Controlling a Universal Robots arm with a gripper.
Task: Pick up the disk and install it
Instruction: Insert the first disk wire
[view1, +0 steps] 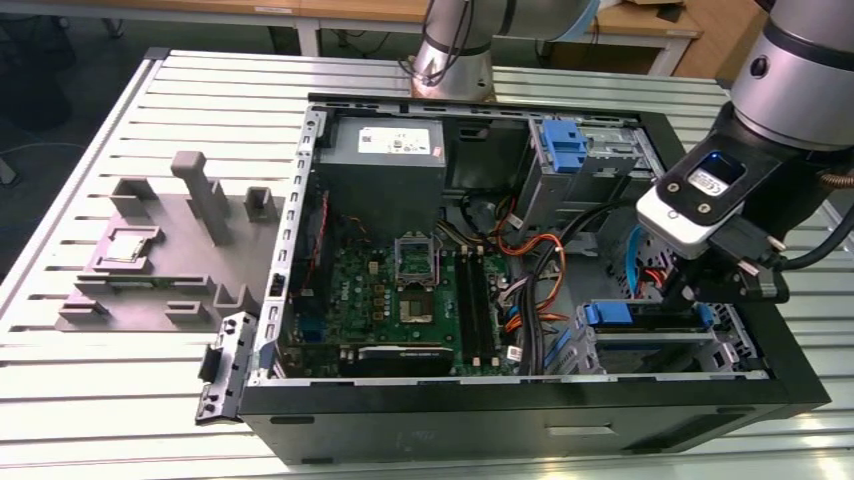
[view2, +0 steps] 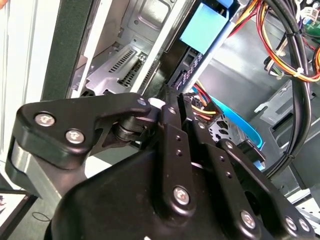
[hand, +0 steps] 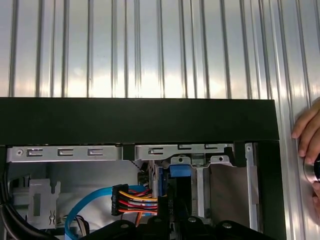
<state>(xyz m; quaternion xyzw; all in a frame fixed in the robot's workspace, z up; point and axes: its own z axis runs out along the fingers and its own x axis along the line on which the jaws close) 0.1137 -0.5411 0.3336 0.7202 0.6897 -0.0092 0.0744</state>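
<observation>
In the exterior view the gripper (view1: 731, 285) hung over the drive cage at the case's near corner toward that view's right, just above the blue-railed disk (view1: 627, 318) seated there. In the second wrist view its linkage hid the fingertips; I couldn't tell its grip. No print was readable.

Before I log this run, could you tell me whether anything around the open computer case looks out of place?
Yes: a person's hand rests on the ribbed metal table right beside the black computer case, near the robot's black pincer, which hangs over the drive bays.
</observation>
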